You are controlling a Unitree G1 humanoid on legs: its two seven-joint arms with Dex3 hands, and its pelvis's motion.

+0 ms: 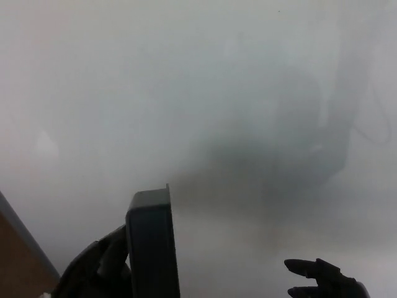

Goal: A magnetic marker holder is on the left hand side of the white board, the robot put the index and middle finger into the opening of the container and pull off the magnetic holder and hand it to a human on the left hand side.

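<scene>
The black magnetic marker holder (153, 245) stands upright at the bottom of the head view, off the whiteboard (198, 93) and turned so its narrow side faces me. My left hand (99, 267) is shut on it from the left, fingers wrapped against its side. Only the top of my right hand (322, 280) shows at the bottom right; its fingers are spread and it holds nothing.
The whiteboard fills almost the whole view, with dim reflections across its middle and right. Its grey frame edge (18, 233) runs diagonally at the lower left, with a brown surface (15, 273) beyond it.
</scene>
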